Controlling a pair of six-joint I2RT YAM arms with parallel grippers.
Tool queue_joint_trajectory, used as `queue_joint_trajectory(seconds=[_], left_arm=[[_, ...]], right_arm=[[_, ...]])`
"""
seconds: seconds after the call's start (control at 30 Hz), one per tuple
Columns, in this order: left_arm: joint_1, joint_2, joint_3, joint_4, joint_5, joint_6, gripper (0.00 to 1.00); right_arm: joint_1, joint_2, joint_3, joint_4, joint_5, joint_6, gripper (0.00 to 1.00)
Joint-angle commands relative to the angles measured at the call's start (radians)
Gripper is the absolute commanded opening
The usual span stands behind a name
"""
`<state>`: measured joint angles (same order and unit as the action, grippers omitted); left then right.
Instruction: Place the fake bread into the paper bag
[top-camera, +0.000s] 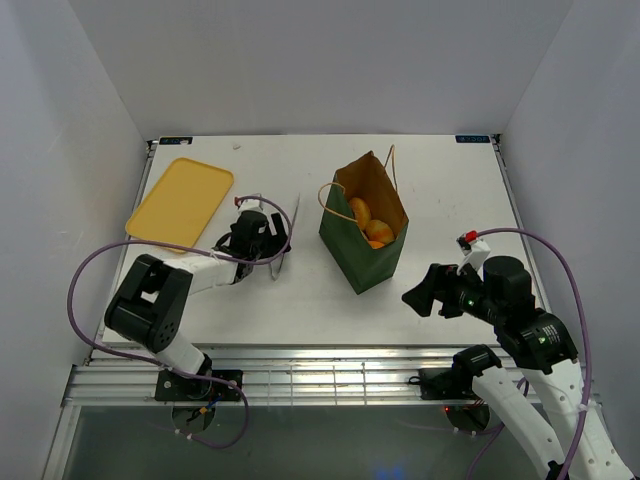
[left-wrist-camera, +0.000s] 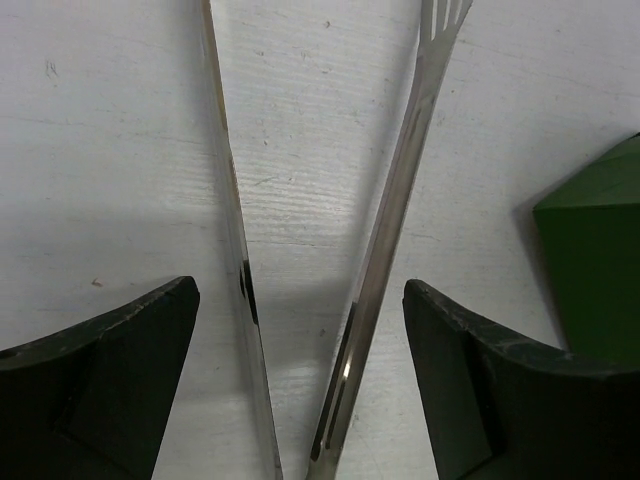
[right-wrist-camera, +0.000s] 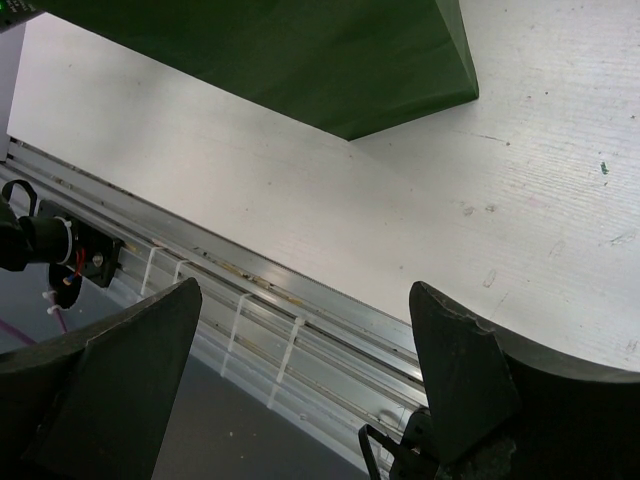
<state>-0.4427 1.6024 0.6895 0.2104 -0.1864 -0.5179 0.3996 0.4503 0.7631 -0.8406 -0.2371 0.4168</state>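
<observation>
**A:** What is nearest?

**B:** The right gripper (right-wrist-camera: 305, 335), high over the table (top-camera: 450, 190) by its near edge. Its fingers (right-wrist-camera: 455, 370) are spread wide with nothing between them. The bag's (right-wrist-camera: 300, 60) green wall is just ahead of them, not touching.

**A:** And the left?

**B:** The left gripper (left-wrist-camera: 300, 335) is farther in, left of the bag. Its fingers (left-wrist-camera: 130, 360) are also wide. Both arms of the tongs (left-wrist-camera: 392, 190) lie on the table between them, and a gap shows on each side, so there is no grip.

**A:** Where is the bread?

**B:** The bread (top-camera: 368, 226) is inside the bag, which stands mid-table between the two grippers with its mouth open. Orange-gold pieces show against the brown lining. They are well apart from both sets of fingers.

**A:** Anything beyond?

**B:** A yellow tray (top-camera: 180, 200) at the far left, with nothing on it.
</observation>
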Motion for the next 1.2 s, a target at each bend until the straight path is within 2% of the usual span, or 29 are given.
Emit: queue_joint_trajectory(seconds=[0.0,0.17,0.77,1.0,1.17], left_arm=[[-0.004,-0.101,-0.005,-0.012,-0.001,-0.005,0.94],[-0.002,-0.182,-0.027,-0.025,0.024,-0.011,0.98],[0.001,-0.556,-0.143,-0.085,0.192,-0.148,0.98],[0.009,-0.699,-0.194,-0.097,0.316,-0.218,0.98],[0.018,-0.782,-0.271,-0.042,0.438,-0.293,0.98]], right_arm=[[0.002,-0.012,0.002,0.001,0.005,0.008,0.9],[0.004,-0.013,-0.013,0.005,0.01,0.008,0.9],[0.004,0.014,-0.146,0.129,0.056,0.033,0.9],[0.004,0.042,-0.215,0.242,0.082,0.099,0.9],[0.002,0.038,-0.297,0.302,0.165,0.157,0.9]])
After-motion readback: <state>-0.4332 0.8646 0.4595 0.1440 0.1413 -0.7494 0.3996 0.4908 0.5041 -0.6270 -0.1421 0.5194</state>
